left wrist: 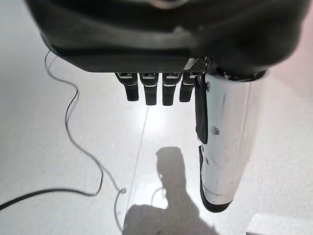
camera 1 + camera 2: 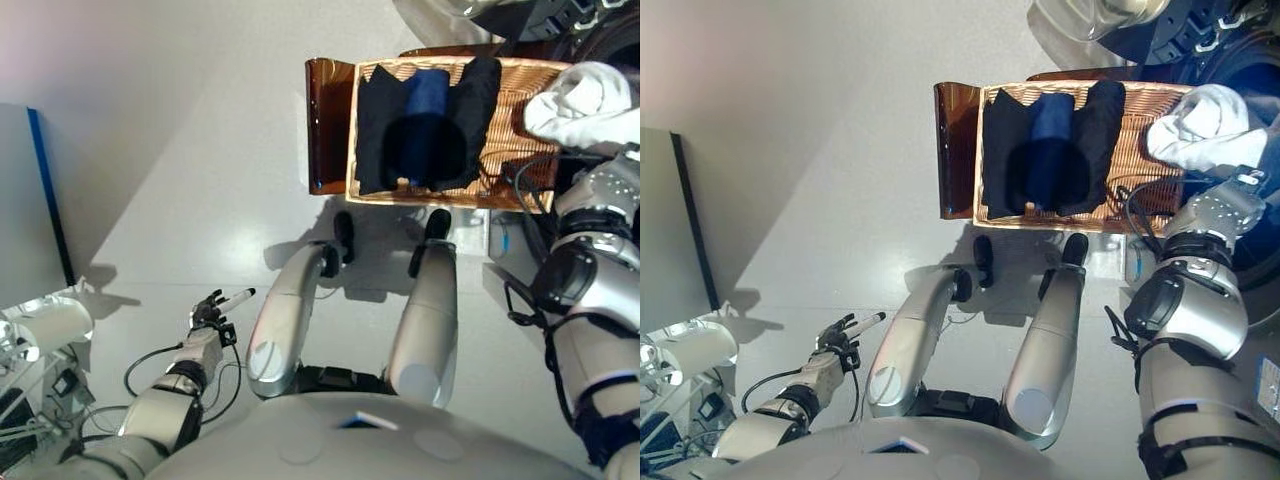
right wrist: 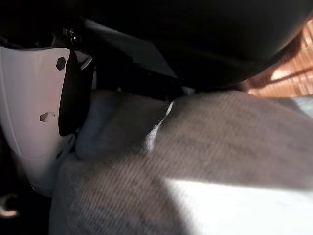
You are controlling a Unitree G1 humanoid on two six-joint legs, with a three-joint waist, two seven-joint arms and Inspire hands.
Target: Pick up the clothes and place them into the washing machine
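Your right hand (image 3: pixel 44 107) is closed on a white garment (image 2: pixel 580 105); the right wrist view shows the white-covered thumb pressed against the cloth, which fills the space under the palm. In the eye views that garment is bunched at the end of the right arm, raised over the right end of the wicker basket (image 2: pixel 520 190). The fingers themselves are hidden by the cloth.

The remaining clothes, two black garments (image 2: pixel 375 120) and a blue garment (image 2: pixel 428 95), lie spread across the left and middle of the basket, the blue one between dark folds. The basket rests on a raised brown translucent stand (image 2: pixel 328 120), which shows just beside its left end.

The washing machine (image 2: pixel 1200 30) shows only in part, past the far right corner of the basket; you cannot tell from these views how its door stands.

Your left hand (image 2: pixel 215 310) hangs low at your left side above the floor, fingers relaxed and extended, thumb straight, holding nothing.
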